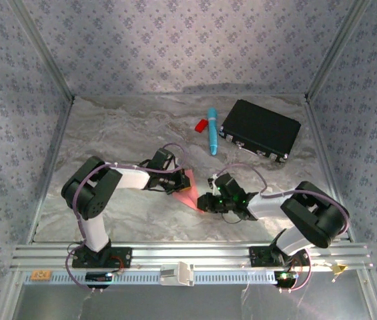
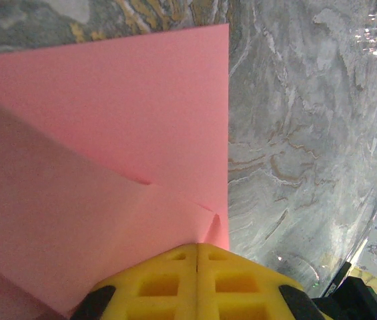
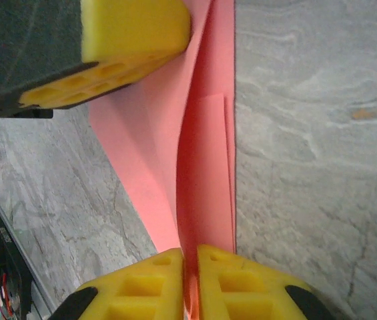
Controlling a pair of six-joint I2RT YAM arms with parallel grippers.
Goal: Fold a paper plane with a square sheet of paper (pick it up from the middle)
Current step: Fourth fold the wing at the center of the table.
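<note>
— Looking at the overhead feed, where's the sheet (image 1: 184,190)?
— I have it mid-table (image 1: 121,140), between my two arms, nearer their bases than the pen (image 1: 212,131) and the case (image 1: 260,130). It's pink and partly folded. My left wrist camera shows creases and overlapping flaps.
— And the left gripper (image 2: 197,248)?
— Its fingers are pressed together with no gap, and the sheet's folded corner meets their tips. I read that as pinching the sheet.
— Right gripper (image 3: 189,257)?
— Nearly closed, with just a thin slit between the fingers, and the sheet's raised fold stands in that slit. On my right wrist camera the fold runs from those fingers up to the left gripper's finger at the top of the view. One flat part lies on the table.
— Anything else out there?
— A small red piece (image 1: 201,125) just beside the pen, well apart from the sheet.
</note>
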